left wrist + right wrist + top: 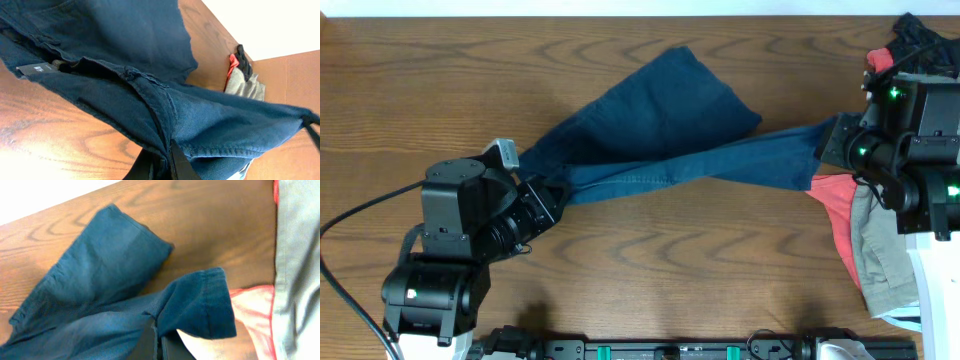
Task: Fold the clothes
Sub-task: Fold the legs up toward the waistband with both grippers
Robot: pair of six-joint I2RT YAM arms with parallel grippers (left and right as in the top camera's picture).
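Two grippers pinch opposite ends of the denim shorts (pixel 660 130), stretched across the middle of the counter (pixel 620 270). The left gripper (pixel 558 192) clamps the waistband end. The right gripper (pixel 832 146) clamps one leg hem near the right edge, beside a red cloth (pixel 835 200) and khaki garment (pixel 880 250). The other leg fans toward the far edge.

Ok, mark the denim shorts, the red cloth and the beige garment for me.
denim shorts (pixel 660 110), overhead view, on the broad upper leg.
red cloth (pixel 835 205), overhead view, on its bare part left of the beige garment.
beige garment (pixel 882 255), overhead view, on its middle.
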